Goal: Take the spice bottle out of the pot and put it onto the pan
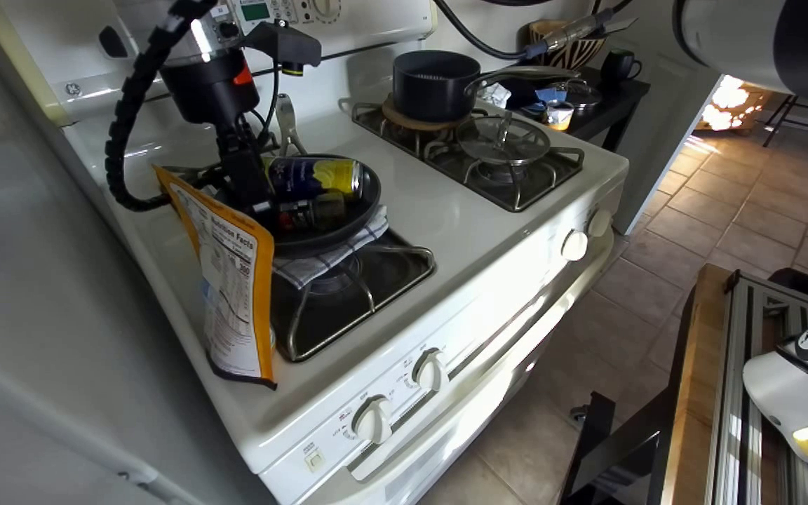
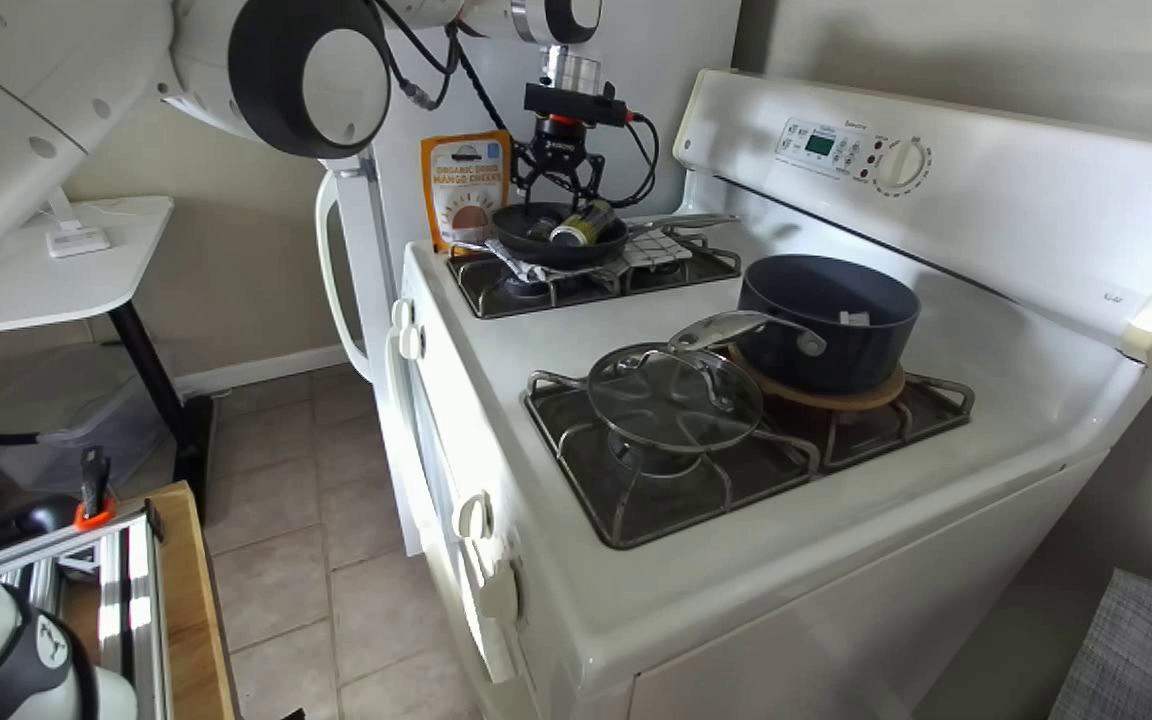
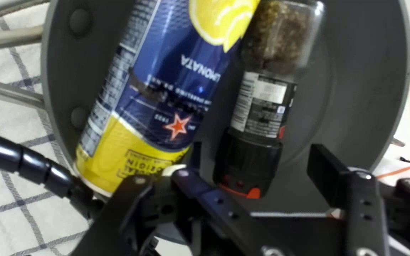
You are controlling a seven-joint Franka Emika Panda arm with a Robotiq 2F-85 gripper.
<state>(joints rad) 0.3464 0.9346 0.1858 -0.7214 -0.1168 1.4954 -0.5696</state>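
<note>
The spice bottle point(image 3: 262, 106) lies on its side in the pan point(image 3: 365, 78), with a black, orange-marked cap and a see-through body with dark contents. It also shows in both exterior views point(image 1: 313, 212) point(image 2: 542, 229). The shallow black pan point(image 1: 370, 210) sits on the stove's far burner in an exterior view point(image 2: 558, 256). The deep dark pot point(image 1: 436, 95) stands on another burner; a small white mark shows inside it in an exterior view point(image 2: 821, 350). My gripper point(image 3: 256, 160) is open, fingers on either side of the cap with gaps. It points down over the pan in both exterior views point(image 1: 264, 203) point(image 2: 551, 195).
A blue and yellow can point(image 3: 162, 99) lies in the pan close beside the bottle and left finger. An orange bag point(image 1: 232, 273) stands beside the pan. A checked cloth point(image 3: 12, 213) lies under the pan. A glass lid point(image 2: 676, 400) lies on the burner by the pot.
</note>
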